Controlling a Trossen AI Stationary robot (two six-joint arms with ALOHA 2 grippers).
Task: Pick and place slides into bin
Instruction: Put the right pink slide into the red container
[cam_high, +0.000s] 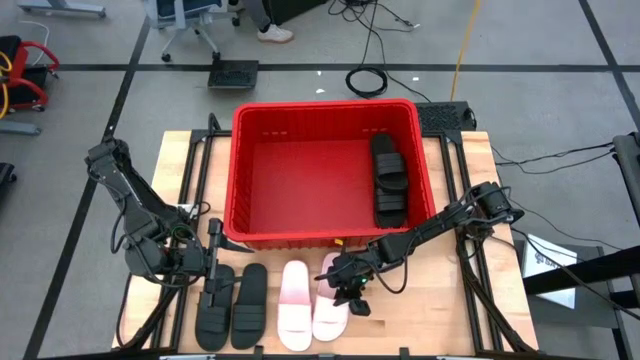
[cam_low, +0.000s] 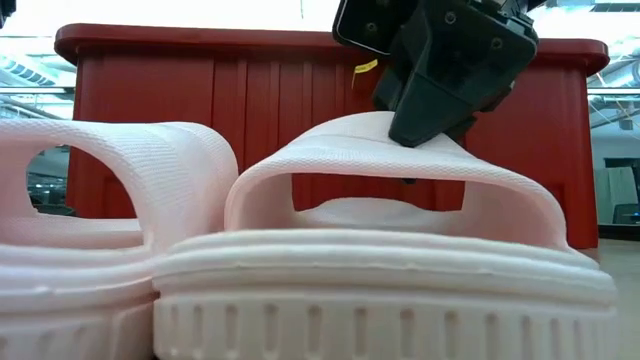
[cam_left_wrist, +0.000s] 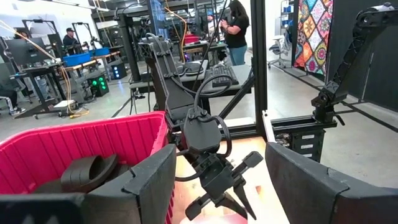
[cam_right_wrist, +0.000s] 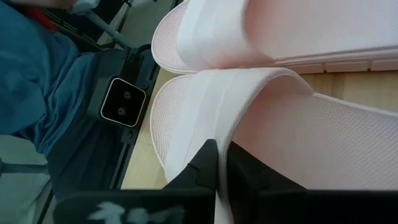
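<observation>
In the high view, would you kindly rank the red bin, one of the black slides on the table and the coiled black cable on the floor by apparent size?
1. The red bin, by far the largest.
2. The black slide on the table.
3. The coiled cable, which is smallest, though the floor lies farther from the camera, so its true size is unsure.

Robotics lab / test floor.
Wooden surface (cam_high: 470, 300) on a dark metal frame, set on grey floor marked with black tape lines; loose cables (cam_high: 368, 80) and an office chair (cam_high: 190, 20) nearby. Behind: metal racks, monitors, blue bins (cam_left_wrist: 78, 59), more benches, two people (cam_left_wrist: 235, 28) standing at workstations.
</observation>
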